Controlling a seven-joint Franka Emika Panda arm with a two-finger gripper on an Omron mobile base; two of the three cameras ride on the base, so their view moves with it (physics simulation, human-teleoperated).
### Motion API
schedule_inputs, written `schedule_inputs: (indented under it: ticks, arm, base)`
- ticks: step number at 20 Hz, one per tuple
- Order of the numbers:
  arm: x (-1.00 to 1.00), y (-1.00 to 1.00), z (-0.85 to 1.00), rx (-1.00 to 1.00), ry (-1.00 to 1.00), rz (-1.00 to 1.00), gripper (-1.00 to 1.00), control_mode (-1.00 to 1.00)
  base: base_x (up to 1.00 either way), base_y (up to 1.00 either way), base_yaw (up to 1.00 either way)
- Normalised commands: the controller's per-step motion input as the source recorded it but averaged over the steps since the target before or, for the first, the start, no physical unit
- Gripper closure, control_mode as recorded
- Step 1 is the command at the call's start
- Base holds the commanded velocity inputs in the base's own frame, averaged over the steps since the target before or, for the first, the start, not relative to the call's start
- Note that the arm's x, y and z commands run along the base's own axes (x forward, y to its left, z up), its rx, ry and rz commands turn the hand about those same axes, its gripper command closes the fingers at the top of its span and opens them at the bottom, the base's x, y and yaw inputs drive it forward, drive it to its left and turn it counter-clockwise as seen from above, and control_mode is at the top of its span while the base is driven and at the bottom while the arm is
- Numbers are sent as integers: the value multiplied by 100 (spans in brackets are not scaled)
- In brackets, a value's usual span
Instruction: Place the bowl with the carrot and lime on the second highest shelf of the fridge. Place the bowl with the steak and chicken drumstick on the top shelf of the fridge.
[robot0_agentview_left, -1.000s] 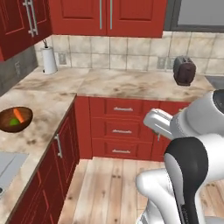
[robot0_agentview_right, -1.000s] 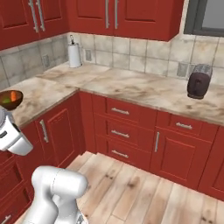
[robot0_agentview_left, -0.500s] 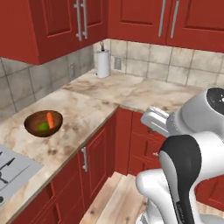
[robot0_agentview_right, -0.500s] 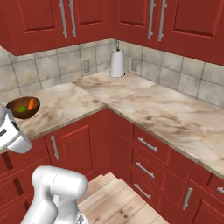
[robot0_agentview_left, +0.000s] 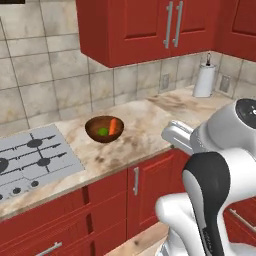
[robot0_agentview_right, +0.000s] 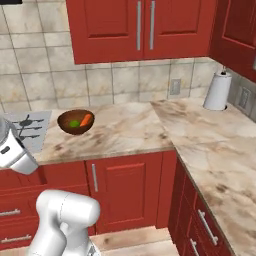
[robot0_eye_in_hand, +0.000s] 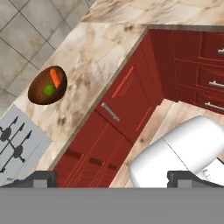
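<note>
Hand view: bowl with the carrot and lime (robot0_eye_in_hand: 47, 86) sits on the counter (robot0_eye_in_hand: 96, 61) beside the stovetop (robot0_eye_in_hand: 19, 144), gripper (robot0_eye_in_hand: 112, 178) well apart from it, fingers spread wide and empty; risk judged: a hurried reach could tip the glossy bowl and spill its contents.

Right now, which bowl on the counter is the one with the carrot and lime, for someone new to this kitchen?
Find the marble counter under the red wall cabinets; just right of the grey cooktop sits the dark-brown wooden bowl. It holds an orange carrot and a green lime.
</note>
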Motion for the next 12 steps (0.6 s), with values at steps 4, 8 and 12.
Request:
schedule_inputs:
  ticks: [4,8,12]
  arm:
    - [0,0,0,0,0,0,-100,100]
    - [0,0,0,0,0,0,-100,100]
    - [0,0,0,0,0,0,-100,100]
  base:
    - [71,-25,50]
    - [71,-24,16]
    - [73,-24,2]
